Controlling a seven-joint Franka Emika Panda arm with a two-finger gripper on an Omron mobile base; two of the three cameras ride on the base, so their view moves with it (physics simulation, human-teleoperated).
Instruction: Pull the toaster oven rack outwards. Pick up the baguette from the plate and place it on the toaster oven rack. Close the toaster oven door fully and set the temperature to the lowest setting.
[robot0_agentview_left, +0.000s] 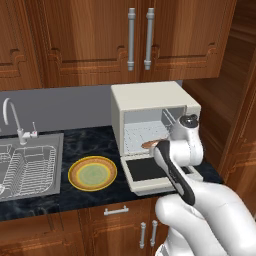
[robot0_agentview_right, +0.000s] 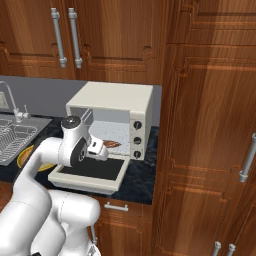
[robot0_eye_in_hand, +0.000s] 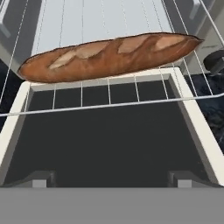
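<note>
Hand view, nearest first: the hand (robot0_agentview_right: 103, 148) hangs over the lowered toaster oven door (robot0_eye_in_hand: 109, 131), its fingers spread wide and holding nothing — by my reading it has let the loaf go; beyond the door's dark glass, the toaster oven rack (robot0_eye_in_hand: 109, 101) stands drawn out past the cavity mouth, which gives room to set bread down; the baguette (robot0_eye_in_hand: 109, 57) lies on the wires, its long axis across the rack, parallel to the oven front; out of this view on the bench (robot0_agentview_left: 85, 142), the plate (robot0_agentview_left: 92, 173) sits bare beside the toaster oven (robot0_agentview_left: 150, 97).
</note>
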